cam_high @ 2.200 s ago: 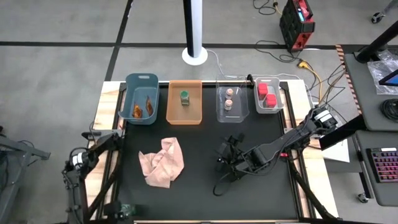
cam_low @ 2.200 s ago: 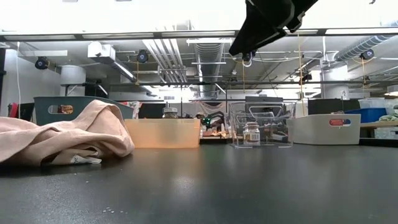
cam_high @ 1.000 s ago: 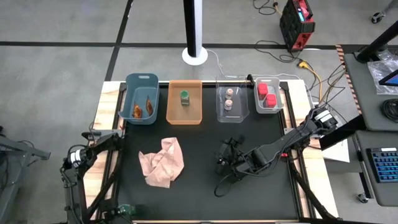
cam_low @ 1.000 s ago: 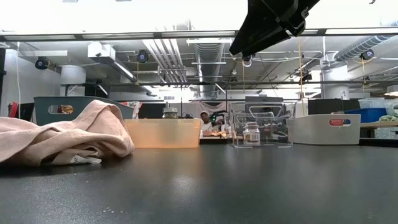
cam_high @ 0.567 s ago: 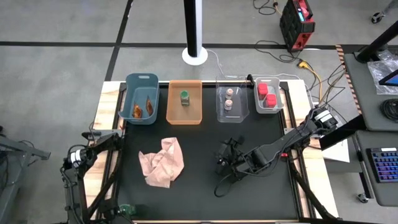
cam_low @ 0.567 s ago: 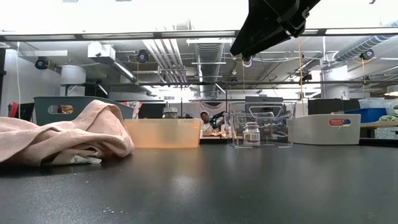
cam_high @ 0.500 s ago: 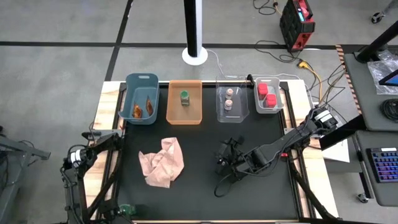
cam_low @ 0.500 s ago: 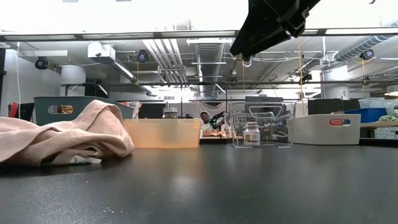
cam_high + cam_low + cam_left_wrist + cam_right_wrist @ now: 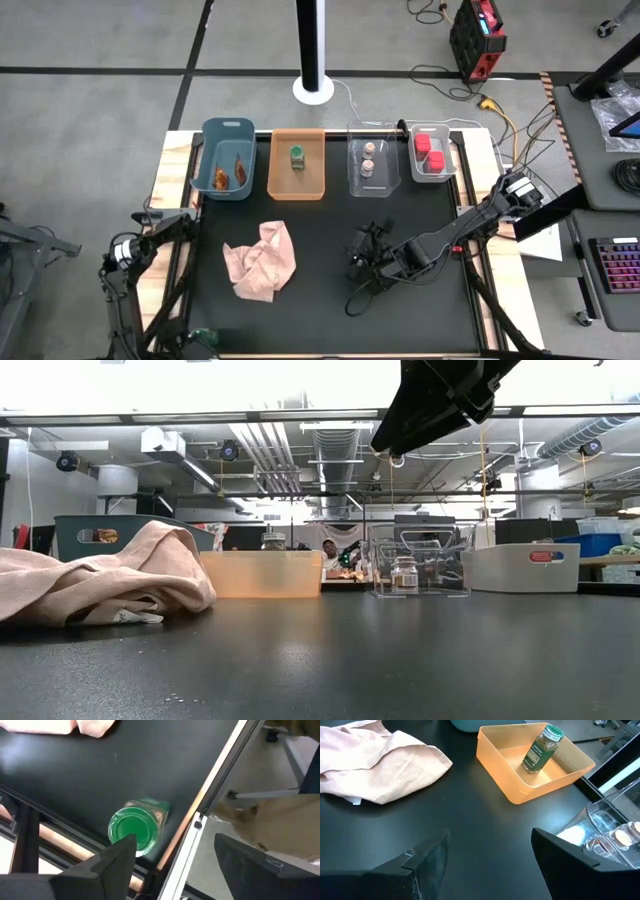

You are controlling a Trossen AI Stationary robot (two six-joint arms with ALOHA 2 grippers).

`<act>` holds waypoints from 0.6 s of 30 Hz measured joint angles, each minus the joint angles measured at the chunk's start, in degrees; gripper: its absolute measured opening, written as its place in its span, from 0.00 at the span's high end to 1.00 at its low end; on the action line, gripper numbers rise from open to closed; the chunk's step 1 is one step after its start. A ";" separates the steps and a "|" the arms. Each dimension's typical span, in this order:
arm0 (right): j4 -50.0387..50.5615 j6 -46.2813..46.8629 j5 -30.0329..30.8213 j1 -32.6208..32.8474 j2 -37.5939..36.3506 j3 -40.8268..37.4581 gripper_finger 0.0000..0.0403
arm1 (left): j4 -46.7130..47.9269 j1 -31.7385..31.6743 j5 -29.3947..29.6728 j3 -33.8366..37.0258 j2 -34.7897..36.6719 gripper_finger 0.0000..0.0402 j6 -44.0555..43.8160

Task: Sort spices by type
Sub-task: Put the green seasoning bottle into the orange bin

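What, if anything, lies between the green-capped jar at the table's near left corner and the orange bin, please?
The pink cloth lies roughly on that line, between the green-capped jar under the open left gripper and the orange bin.

My two arms are dark, slim and jointed, with black cables looping off the right arm [image 9: 440, 240] near its wrist. My fingers [image 9: 430, 865] are matte black wedges with flat, angular faces. A pale round joint sits at my left arm [image 9: 125, 256].
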State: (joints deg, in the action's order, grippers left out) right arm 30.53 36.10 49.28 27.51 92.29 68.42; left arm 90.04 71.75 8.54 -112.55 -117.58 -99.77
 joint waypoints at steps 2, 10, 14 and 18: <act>0.01 0.00 -0.09 0.00 0.00 0.00 0.33 | -0.04 0.00 0.03 0.39 0.09 0.39 0.43; 0.00 -0.02 -0.22 0.00 0.00 0.00 0.35 | 0.02 -0.02 -0.61 4.92 0.81 0.43 2.28; 0.01 -0.02 -0.23 0.00 0.00 0.00 0.33 | -0.04 0.27 -1.32 6.91 1.49 0.43 4.28; 0.01 -0.04 -0.24 0.00 0.00 0.00 0.31 | -0.04 0.80 -1.60 8.11 2.84 0.43 4.66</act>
State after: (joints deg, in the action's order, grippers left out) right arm 30.55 36.05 49.04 27.51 92.29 68.42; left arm 90.00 72.55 6.94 -104.45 -114.74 -95.12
